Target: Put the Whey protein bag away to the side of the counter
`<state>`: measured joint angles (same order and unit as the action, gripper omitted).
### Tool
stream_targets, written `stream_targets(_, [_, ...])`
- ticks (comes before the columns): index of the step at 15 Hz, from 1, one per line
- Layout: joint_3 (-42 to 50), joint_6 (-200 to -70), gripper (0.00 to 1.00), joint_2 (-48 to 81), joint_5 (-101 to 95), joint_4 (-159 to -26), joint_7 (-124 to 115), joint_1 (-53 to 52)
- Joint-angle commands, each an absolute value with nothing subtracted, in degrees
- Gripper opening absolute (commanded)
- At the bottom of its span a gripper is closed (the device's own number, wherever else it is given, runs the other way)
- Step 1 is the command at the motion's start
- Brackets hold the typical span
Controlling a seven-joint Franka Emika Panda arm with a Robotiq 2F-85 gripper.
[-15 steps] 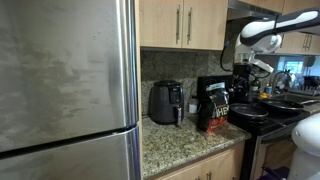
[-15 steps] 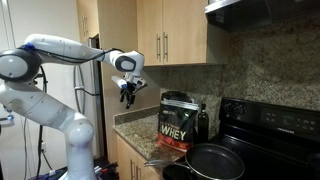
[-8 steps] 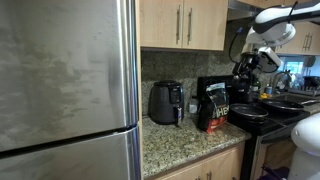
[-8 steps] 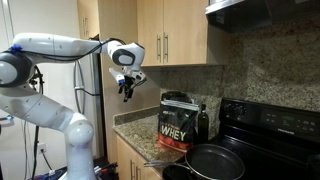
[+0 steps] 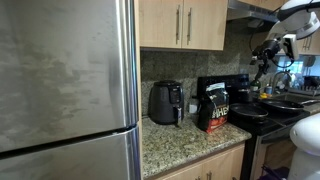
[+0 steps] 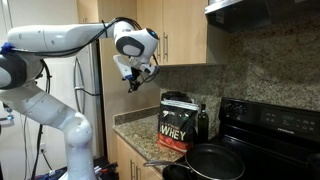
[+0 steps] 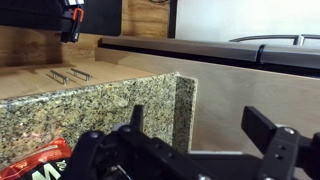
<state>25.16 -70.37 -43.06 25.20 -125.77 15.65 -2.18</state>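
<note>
Gripper (image 6: pixel 135 82) hangs wide open & empty, up left of bag (image 6: pixel 174 127) upright on counter (image 6: pixel 135 128), prob. pre-grasp.

Steel refrigerator (image 5: pixel 65 90), rounded black air fryer (image 5: pixel 165 102), black stove (image 6: pixel 272 124), frying pan (image 6: pixel 213 160), light wood cabinets (image 6: pixel 182 35)

The speckled granite counter (image 5: pixel 178 142) fills the lower middle of the frame. A black air fryer (image 5: pixel 165 102) stands on it at centre. Just right of that, the Whey protein bag (image 5: pixel 214 108) stands upright before the stove's back panel.
</note>
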Motion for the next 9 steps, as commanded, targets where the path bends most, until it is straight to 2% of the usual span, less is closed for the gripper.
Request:
stream_targets(1, [22.70, -64.17, 1.00, -35.95, 31.37, -118.01, 10.45, 0.83])
stream_targets(6, [27.70, -46.38, 1.00, -25.02, 48.35, -105.26, 3.95, 3.00])
stream_targets(9, [23.69, -46.46, 1.00, -26.11, 48.65, -107.52, 5.31, 8.49])
